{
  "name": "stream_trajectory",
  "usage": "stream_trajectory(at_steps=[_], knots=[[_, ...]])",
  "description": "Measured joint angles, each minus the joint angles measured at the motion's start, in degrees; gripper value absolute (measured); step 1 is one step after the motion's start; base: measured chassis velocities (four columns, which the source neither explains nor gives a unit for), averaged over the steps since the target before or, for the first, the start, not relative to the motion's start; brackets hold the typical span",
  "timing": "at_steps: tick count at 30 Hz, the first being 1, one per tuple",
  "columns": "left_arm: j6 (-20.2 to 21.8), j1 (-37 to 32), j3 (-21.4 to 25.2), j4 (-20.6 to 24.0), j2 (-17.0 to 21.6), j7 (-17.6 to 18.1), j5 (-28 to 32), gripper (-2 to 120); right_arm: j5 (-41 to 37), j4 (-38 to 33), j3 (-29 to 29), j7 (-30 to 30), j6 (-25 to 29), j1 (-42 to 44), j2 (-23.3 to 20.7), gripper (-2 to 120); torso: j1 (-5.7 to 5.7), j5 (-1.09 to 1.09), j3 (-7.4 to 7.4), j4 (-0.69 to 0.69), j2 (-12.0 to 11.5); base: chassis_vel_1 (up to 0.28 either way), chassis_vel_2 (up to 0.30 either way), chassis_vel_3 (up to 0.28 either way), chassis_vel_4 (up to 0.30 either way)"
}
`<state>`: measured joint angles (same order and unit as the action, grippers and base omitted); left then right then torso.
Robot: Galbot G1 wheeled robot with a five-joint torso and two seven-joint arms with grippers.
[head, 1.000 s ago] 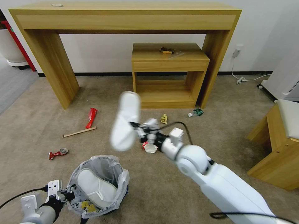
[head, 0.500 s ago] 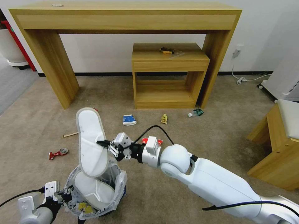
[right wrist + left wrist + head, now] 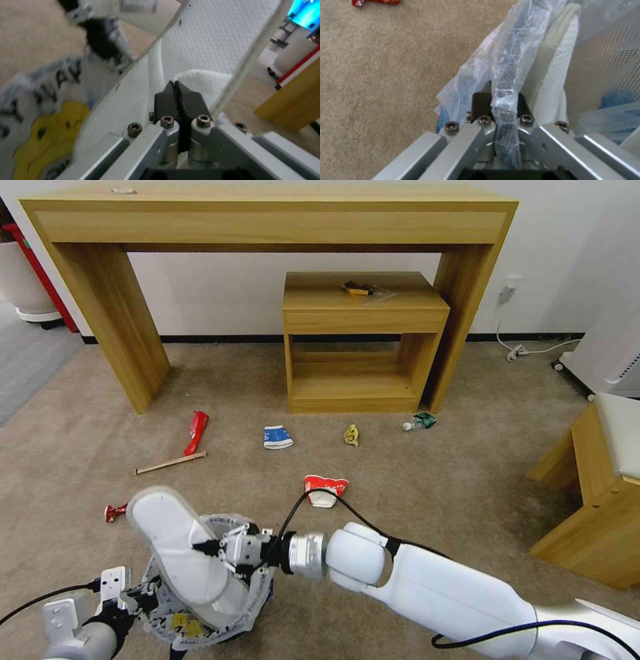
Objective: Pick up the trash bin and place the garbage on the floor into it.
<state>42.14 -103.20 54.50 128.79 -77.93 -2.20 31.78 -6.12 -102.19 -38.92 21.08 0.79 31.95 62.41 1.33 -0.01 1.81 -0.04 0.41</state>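
- Two grippers work at one bin (image 3: 257, 597): the left gripper (image 3: 137, 601) is clamped on its bag-lined rim at the robot's near left, and in the left wrist view the black rim and crinkled plastic run straight between the closed fingers (image 3: 486, 100).
- Inside the bin, a white slipper (image 3: 553, 75) stands on edge against the mesh wall, and a printed yellow cartoon figure shows through the clear bag.
- The right gripper (image 3: 212, 549) reaches across from the right and pinches a second slipper (image 3: 175, 553); the right wrist view shows its black fingertips (image 3: 168, 98) pressed together on the white fabric.
- That slipper is tilted, its lower end down inside the bin mouth and its upper end sticking out over the rim to the left.
- On the carpet (image 3: 467, 500) beyond the bin: a red-white cup (image 3: 325, 489) nearest, a blue-white carton (image 3: 277, 437), a yellow wrapper (image 3: 351, 435) and a green bottle (image 3: 419, 422) in a loose row before the small cabinet (image 3: 363, 340).
- Farther left lie a red wrapper (image 3: 196, 432), a wooden stick (image 3: 170, 463) just below it, and a crushed can (image 3: 115, 511) partly hidden behind the raised slipper.
- A small item in clear plastic (image 3: 360, 289) sits on the cabinet top.
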Motion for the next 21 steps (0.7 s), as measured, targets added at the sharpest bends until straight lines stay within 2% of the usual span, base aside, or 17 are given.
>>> stream_trajectory(at_steps=[9, 11, 12, 15, 16, 21], knots=[[0.0, 0.2, 0.2, 0.0, 0.0, -0.1, 0.1, 0, 3.8, 2.0, 1.0, -0.8, 2.3, 2.5, -1.9, 0, 0.0, 0.0, 0.0, 0.0, 0.0, 0.0, 0.0, 0.0, 0.0], [0.0, 0.2, 0.2, 0.0, 0.0, -0.1, 0.1, 0, 3.4, 2.2, 1.5, -2.2, 2.4, 3.0, -2.1, 10, 0.0, 0.0, 0.0, -0.01, 0.0, 0.0, 0.0, 0.0, 0.0], [0.0, 0.2, 0.2, 0.0, 0.0, -0.1, 0.1, 0, 3.4, 2.2, 1.5, -2.2, 2.4, 3.0, -2.1, 10, 0.0, 0.0, 0.0, -0.01, 0.0, 0.0, 0.0, 0.0, 0.0], [0.0, 0.3, 0.0, 0.0, 0.0, -0.1, 0.1, 0, 1.5, 1.4, 2.4, -3.9, 1.9, 3.6, -2.1, 24, 0.0, 0.0, 0.0, 0.0, 0.0, 0.0, 0.0, 0.0, 0.0], [0.0, 0.3, 0.0, 0.0, 0.0, -0.1, 0.1, 0, 1.5, 1.4, 2.4, -3.9, 1.9, 3.6, -2.1, 24, 0.0, 0.0, 0.0, 0.0, 0.0, 0.0, 0.0, 0.0, 0.0], [0.0, 0.4, -0.1, -0.1, -0.2, -0.1, 0.1, 0, -1.5, -0.2, 2.8, -6.4, 0.2, 4.2, -2.7, 42, 0.0, 0.0, 0.0, 0.0, 0.0, 0.0, 0.0, 0.0, 0.0]])
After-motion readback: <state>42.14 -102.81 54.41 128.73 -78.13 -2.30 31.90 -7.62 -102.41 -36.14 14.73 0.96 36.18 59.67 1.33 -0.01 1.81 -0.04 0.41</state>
